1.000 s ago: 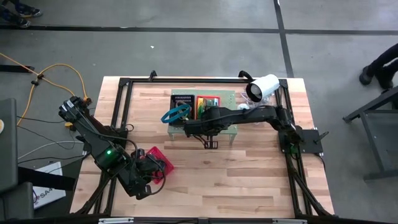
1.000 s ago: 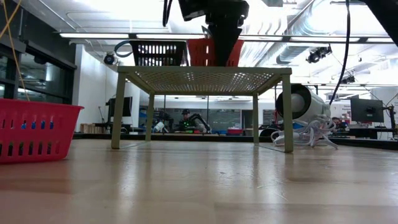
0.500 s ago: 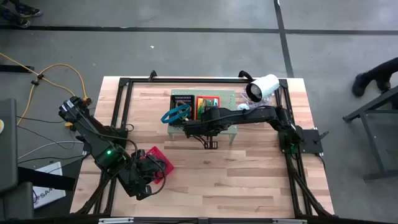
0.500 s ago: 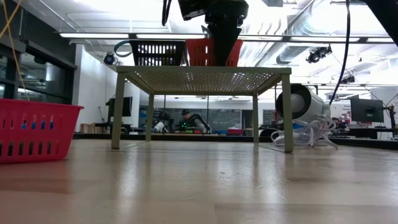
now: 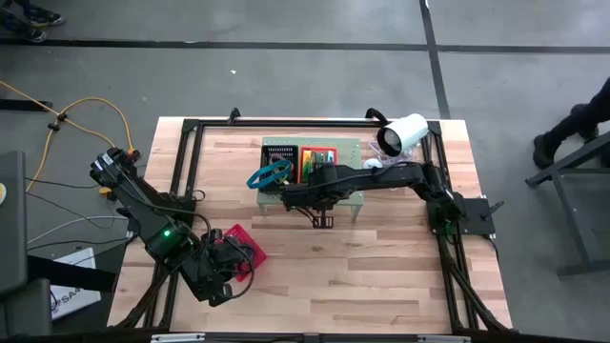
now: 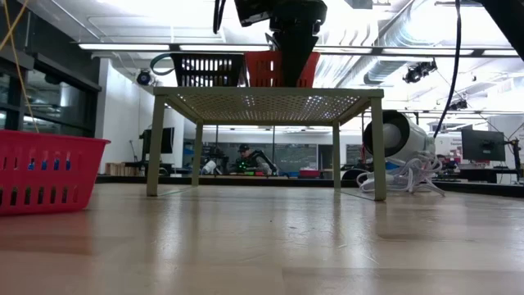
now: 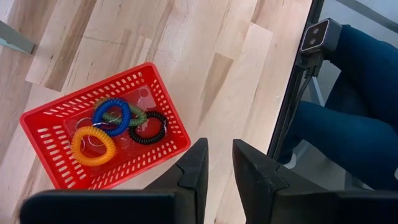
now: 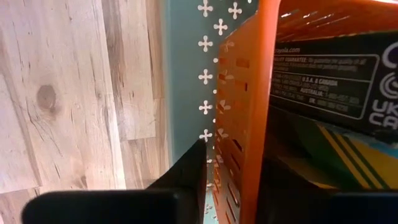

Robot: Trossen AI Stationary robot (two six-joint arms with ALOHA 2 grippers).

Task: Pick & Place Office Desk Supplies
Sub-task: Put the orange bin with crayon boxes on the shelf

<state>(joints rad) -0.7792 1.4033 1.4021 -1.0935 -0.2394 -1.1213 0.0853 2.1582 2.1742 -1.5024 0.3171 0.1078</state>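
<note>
A pale green perforated stand (image 5: 355, 145) bears a black tray (image 5: 279, 151) and an orange tray (image 5: 319, 154). Blue and green loops (image 5: 270, 174) hang over the black tray's rim. A printed box (image 8: 336, 143) lies in the orange tray. My right gripper (image 8: 233, 162) points down astride that tray's wall, slightly open. A red basket (image 7: 87, 87) on the table holds orange (image 7: 93, 145), blue (image 7: 112, 116), green and black coil rings. My left gripper (image 7: 219, 165) hovers near it at the table's near left, open and empty. My right gripper comes from above with one finger (image 8: 186, 174) outside the orange tray's side wall (image 8: 239, 112) and the other inside. A sliver of the stand shows between the outer finger and the wall. Whether the inner finger touches the wall I cannot tell.
A white cylindrical device (image 5: 402, 133) with a bundle of white cable stands at the far right beside the stand. A black frame (image 5: 191, 162) runs round the table's edges. Bare wood lies between the basket and the stand. A person's legs (image 7: 348, 118) are beside the table.
</note>
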